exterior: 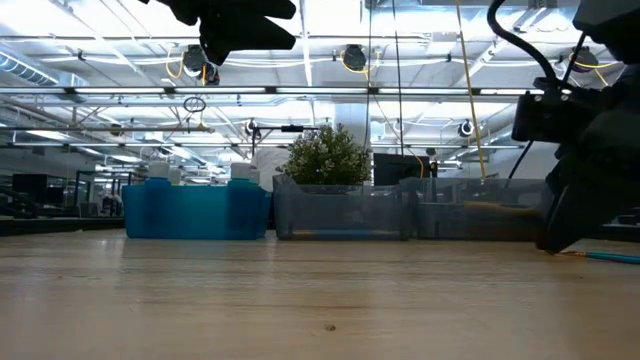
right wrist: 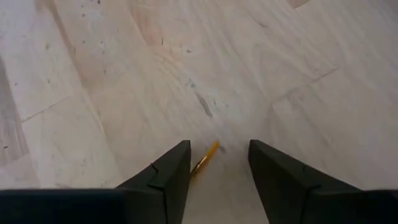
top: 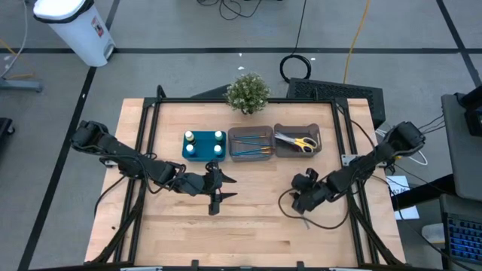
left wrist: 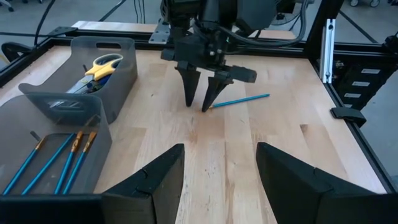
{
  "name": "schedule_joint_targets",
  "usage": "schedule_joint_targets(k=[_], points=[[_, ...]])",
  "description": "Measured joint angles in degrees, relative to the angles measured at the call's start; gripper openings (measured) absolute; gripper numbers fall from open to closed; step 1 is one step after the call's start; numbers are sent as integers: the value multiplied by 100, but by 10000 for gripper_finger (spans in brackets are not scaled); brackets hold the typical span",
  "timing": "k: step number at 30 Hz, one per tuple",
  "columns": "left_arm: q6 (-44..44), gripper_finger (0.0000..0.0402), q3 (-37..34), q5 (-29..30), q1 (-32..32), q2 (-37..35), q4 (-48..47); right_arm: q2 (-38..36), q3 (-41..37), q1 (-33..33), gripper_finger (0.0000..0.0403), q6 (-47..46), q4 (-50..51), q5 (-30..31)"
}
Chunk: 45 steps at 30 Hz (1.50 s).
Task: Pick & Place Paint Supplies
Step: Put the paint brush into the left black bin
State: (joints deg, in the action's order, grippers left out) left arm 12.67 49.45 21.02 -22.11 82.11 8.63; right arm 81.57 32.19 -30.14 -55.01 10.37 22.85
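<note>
The right pincer [left wrist: 200, 107] stands on the surface [top: 256, 226], fingers narrowly apart astride 1 blue paintbrush [left wrist: 241, 100], not gripping it. The left pincer [top: 217, 197] hovers open. 4 brushes [left wrist: 56, 158] and 1 pair of yellow-handled scissors [top: 301, 141] lie in 2 grey bins [top: 297, 151]; 4 bottles [top: 203, 141] show in the teal tray [top: 202, 154].

I see a pale wood table [top: 248, 233], matt, lightly scuffed grain. Grey bins [left wrist: 115, 59] look translucent plastic, teal tray [exterior: 195, 210] opaque plastic. Right gripper [right wrist: 219, 163] fingers matt black; brush [left wrist: 239, 101] smooth blue.
</note>
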Motion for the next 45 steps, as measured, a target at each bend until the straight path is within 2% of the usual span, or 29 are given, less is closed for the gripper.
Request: schedule_joint_targets(k=[9, 24, 38, 42, 45], points=[[-1, 209, 0, 0, 0, 0, -3, 330, 17, 13, 135, -78, -114, 112], [-1, 209, 0, -2, 0, 0, -7, 351, 6, 12, 7, -96, -57, 136], [-1, 209, 0, 0, 0, 0, -7, 8, 68, 4, 0, 664, -221, 343], [-1, 209, 0, 0, 0, 0, -9, -49, 198, 4, 0, 1127, -617, 427], [-3, 209, 0, 0, 0, 0, -9, -49, 227, 4, 0, 1363, -1032, 243]])
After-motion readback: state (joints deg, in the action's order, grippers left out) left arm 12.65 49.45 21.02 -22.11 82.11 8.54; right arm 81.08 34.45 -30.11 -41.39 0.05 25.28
